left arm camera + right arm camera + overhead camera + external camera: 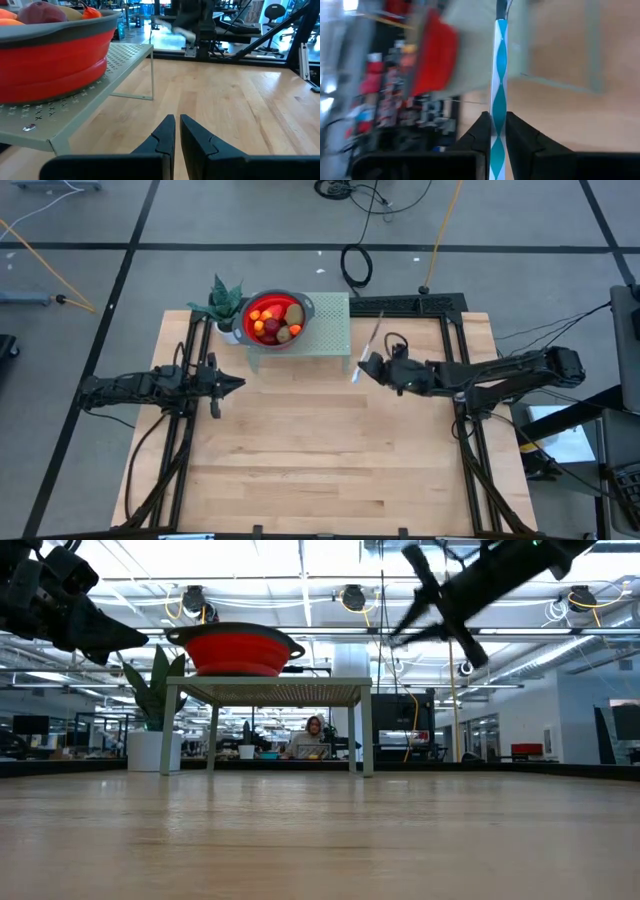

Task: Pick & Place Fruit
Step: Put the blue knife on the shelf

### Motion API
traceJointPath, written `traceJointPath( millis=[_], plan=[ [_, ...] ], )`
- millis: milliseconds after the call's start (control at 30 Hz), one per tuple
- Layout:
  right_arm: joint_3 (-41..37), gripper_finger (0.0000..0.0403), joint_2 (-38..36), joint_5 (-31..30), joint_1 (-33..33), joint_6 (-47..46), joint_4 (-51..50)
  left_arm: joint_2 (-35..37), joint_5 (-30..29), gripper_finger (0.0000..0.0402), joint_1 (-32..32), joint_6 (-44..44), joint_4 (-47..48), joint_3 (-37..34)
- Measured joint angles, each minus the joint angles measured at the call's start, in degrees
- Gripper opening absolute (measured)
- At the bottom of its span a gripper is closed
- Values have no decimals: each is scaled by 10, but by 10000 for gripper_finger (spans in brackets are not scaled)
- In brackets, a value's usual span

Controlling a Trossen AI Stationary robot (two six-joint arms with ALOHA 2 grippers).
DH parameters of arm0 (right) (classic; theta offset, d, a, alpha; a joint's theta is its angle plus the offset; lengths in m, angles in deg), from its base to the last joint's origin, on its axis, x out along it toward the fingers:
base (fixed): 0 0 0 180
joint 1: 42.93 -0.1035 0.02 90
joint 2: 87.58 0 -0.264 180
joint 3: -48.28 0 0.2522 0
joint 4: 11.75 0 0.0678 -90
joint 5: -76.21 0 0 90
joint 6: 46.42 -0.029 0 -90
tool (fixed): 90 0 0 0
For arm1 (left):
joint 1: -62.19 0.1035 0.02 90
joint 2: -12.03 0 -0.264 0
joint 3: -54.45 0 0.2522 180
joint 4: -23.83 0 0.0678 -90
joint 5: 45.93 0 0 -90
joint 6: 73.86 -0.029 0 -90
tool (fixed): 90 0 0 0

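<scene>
Several small toy fruits [272, 320] lie in a red bowl with a grey rim [250, 308]. The bowl stands on a pale green perforated stand [330, 330] at the table's far side. In the left wrist view the fruit [42, 11] shows above the bowl's rim [75, 27]. My left gripper [238, 383] is shut on nothing, above the table left of the stand. My right gripper [365, 367] hovers just right of the stand, shut on a slim blue-and-white stick [372, 340]. My right gripper pinches the stick's shaft [496, 131] between its two fingers, closer to its near end. The fingers come from the table's right, slanting a little downward, and lie across the stick. The stick is lifted clear of the table, its long part [378, 322] reaching toward the far edge.
A potted plant [225, 305] stands left of the bowl at the far edge. Black frame rails [455, 330] run along the table's sides. Open wood [320, 450] spreads between the arms and toward the near edge. A person [315, 735] sits in the room beyond.
</scene>
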Motion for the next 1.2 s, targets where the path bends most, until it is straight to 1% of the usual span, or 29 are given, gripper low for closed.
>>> traceJointPath(
  millis=[67,200,300,400,500,600,700,800,1033,1100,1200],
  plan=[
    [0,30,-2,-8,0,63,57,0,0,26,0,2,0,0],
    [0,30,-2,-4,0,210,195,0,0,26,0,12,0,0],
    [0,28,-2,30,0,314,294,0,0,26,0,14,0,0],
    [0,31,-2,68,-1,396,380,0,0,26,0,14,0,0],
    [0,33,-2,107,-1,464,452,0,0,26,0,14,0,0],
    [0,30,-2,141,-1,513,503,0,0,26,0,14,0,0],
    [0,30,-2,169,0,548,537,0,0,26,0,14,0,0],
    [0,33,-2,188,0,564,549,0,0,26,0,14,0,0],
    [0,29,-2,188,0,560,547,0,0,26,0,14,0,0],
    [0,30,-2,174,0,548,547,0,0,26,0,14,0,0],
    [1,32,-3,122,0,507,528,0,0,26,0,14,0,0]
  ],
)
